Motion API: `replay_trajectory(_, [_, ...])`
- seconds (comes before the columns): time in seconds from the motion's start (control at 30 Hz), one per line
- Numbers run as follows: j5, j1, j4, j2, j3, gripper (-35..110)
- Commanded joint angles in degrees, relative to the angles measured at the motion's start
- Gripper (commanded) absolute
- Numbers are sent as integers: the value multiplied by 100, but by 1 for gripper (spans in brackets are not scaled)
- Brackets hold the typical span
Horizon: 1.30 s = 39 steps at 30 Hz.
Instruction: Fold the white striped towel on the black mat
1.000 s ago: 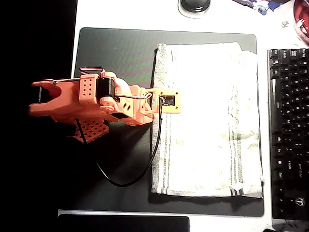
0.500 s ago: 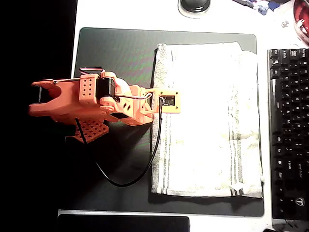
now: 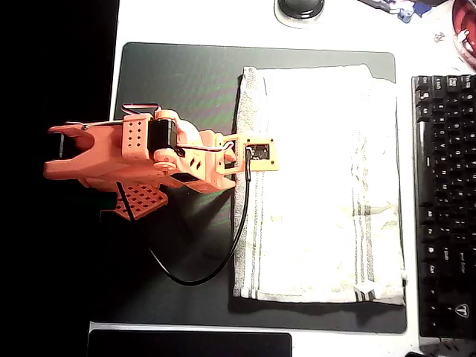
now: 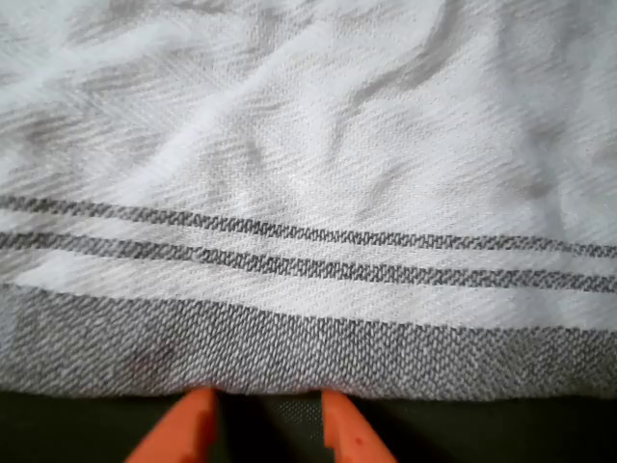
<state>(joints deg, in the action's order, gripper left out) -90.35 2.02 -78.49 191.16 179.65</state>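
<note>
Surface [image 3: 223,22] is white; mat [image 3: 178,82] covers most of it, keyboard [image 3: 444,201] along the right edge in the overhead view. Towel [image 3: 320,186] lies flat and unfolded on the right half of the mat, its right edge near the mat's right edge, grey stripes running along its left and right sides, slightly wrinkled.

Arm [image 3: 126,156] reaches in from the surface's left edge, low and roughly horizontal, wrist over the towel's left border, about a third of the way down from the mat's far edge. In the wrist view the fingers [image 4: 265,429] sit slightly apart, clamped on nothing, tips on bare mat just touching or just short of the grey hem [image 4: 289,352]; can't tell which.

Risks, my read:
- The gap between the fingers looks narrow, so closing here may pinch mat or air, not cloth.
- Pushing forward could bunch the hem instead of getting under it.
- Grabbing at 1 off-centre point means the fold will likely skew, far corners dragging unevenly.
- Cable [image 3: 201,271] loops beside the towel's left edge; could snag during the lift.
</note>
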Motion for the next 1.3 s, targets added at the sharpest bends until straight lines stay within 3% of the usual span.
replay_trajectory(0.0, [-176, 0, -123, 141, 132, 0])
replay_trajectory(0.27, [-378, -35, -114, 141, 132, 0])
replay_trajectory(0.47, [149, 62, -114, 132, 132, 0])
replay_trajectory(0.8, [-650, -9, 176, -176, -220, 0])
replay_trajectory(1.27, [-606, 1160, 387, -3894, -3287, 0])
